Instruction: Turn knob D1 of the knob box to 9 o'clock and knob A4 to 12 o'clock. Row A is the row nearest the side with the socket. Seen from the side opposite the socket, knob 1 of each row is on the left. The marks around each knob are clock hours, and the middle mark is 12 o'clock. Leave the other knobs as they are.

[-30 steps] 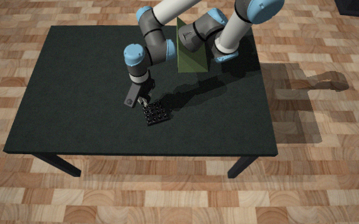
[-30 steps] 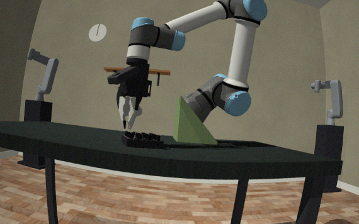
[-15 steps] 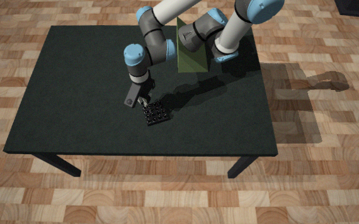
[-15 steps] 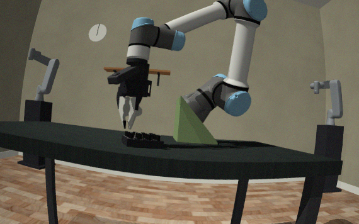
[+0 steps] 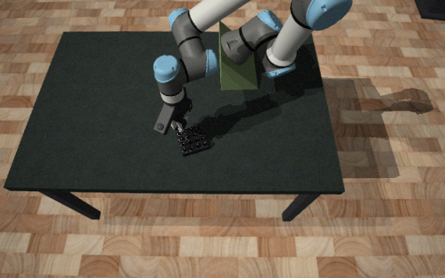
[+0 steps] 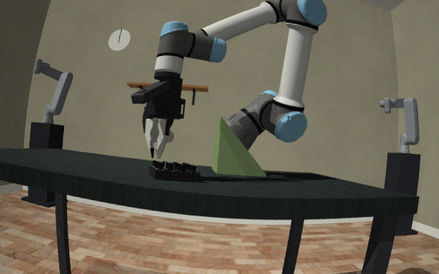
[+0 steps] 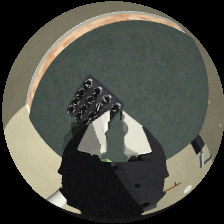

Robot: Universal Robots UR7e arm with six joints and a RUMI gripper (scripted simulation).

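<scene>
The black knob box (image 5: 197,151) (image 6: 174,175) (image 7: 112,97) lies flat on the dark table, turned a little, with rows of small black knobs on top. My gripper (image 5: 180,130) (image 6: 155,156) (image 7: 115,111) points down, its pale fingers open by a narrow gap with nothing between them. The tips are a little above the box, at its back left corner in the top view. In the wrist view a corner knob (image 7: 116,107) shows just beyond the tips, and the fingers hide part of the box's near side. The socket, the row labels and the knob pointers are too small or dark to read.
A green wedge-shaped stand (image 5: 238,76) (image 6: 226,158) stands at the back of the table (image 5: 93,156) (image 6: 303,192), beside the arm's base. The arm reaches over the table from there. The arm's shadow falls to the right of the box.
</scene>
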